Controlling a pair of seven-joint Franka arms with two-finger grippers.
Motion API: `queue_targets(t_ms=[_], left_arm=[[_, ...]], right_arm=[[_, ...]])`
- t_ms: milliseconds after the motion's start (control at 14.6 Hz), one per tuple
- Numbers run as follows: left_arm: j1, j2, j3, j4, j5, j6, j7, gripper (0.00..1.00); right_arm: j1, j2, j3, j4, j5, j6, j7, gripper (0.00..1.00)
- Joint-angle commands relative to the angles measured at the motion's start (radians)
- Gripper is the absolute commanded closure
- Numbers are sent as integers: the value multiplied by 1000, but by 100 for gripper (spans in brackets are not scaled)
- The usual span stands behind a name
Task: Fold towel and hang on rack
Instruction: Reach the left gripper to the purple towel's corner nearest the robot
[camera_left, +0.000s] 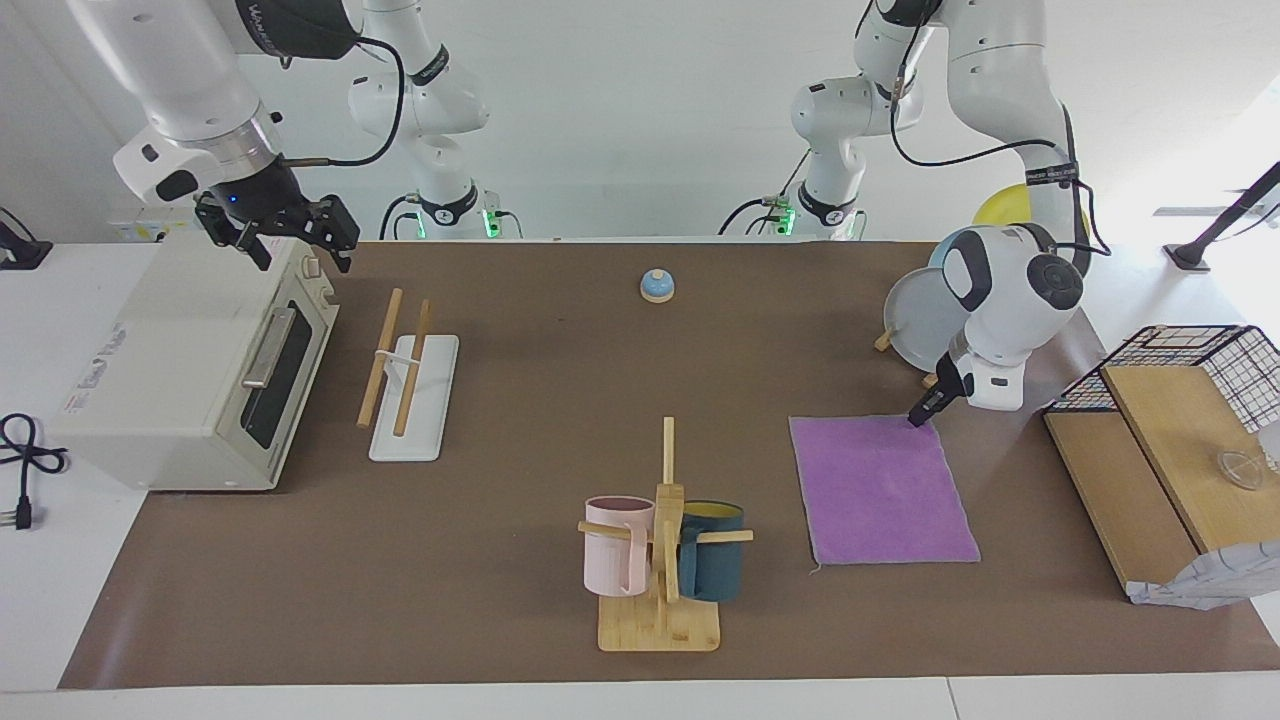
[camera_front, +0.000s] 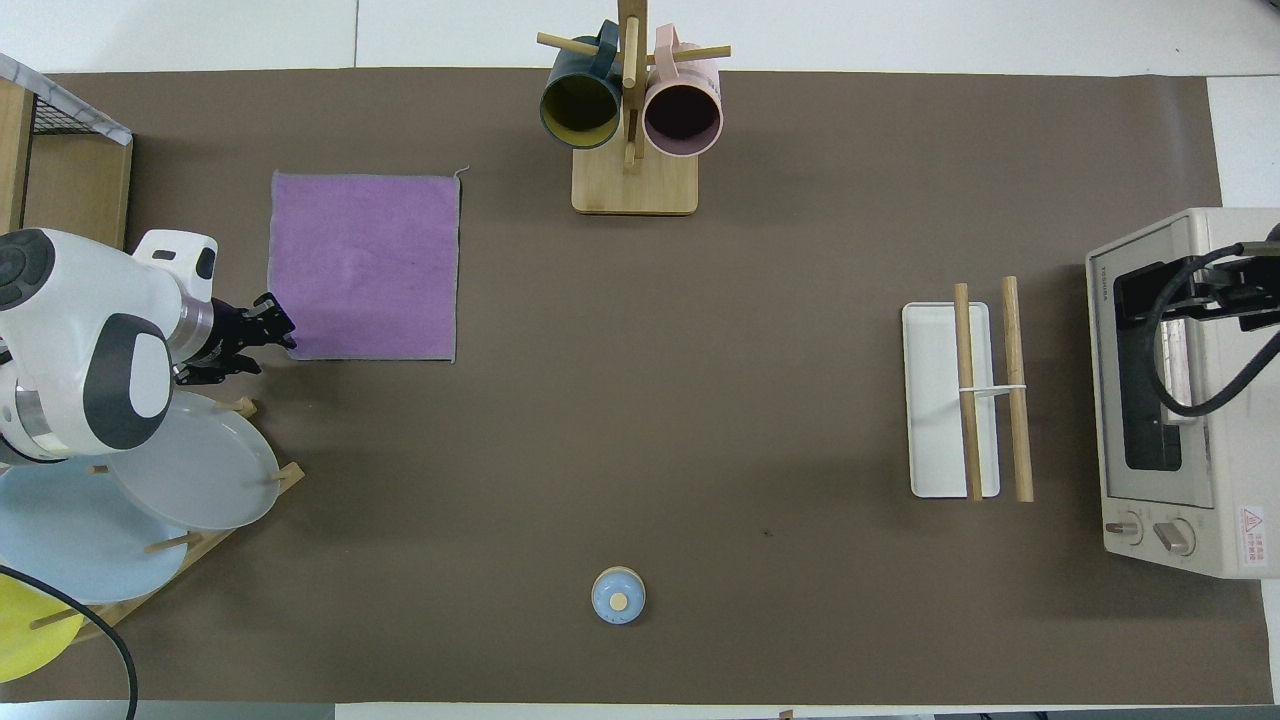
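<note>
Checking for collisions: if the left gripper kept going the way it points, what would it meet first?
Most likely the towel: the left gripper angles down at its corner nearest the robots, with the table under it. Contact is unclear.

the towel lies flat toward the left arm's end from the mug tree. the rack lies toward the right arm's end from the mug tree, just beside the oven.

Bright, even light; soft shadows; sharp focus.
</note>
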Motion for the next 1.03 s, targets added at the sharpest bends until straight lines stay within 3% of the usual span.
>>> queue_targets(t_ms=[0,274,343,412,549,617,960], left_arm=[[-5,-7,3,-4,-1,48,59,46],[-5,-6,3,-5,-1,56,82,47],[-5,-7,3,-7,-1,58,85,52],[-3,-7,3,-8,-1,55,95,60],[-3,-7,3,-11,-3,51,104,94],[-3,-7,3,-11,-3,51,104,100],[-6,-10,1,27,-1,33,160,100]], right_arm=[[-14,-17,4,-16,15,-9,-16,0],[-14,-17,4,-16,15,-12,-16,0],[-12,-17,4,-18,15,-22,-16,0],[-14,-17,4,-16,15,-18,-16,0],[-14,-18,4,-18,15,-24,-16,0],[-14,-18,4,-18,15,-23,-16,0],[-14,-17,4,-16,15,-15,-15,0]])
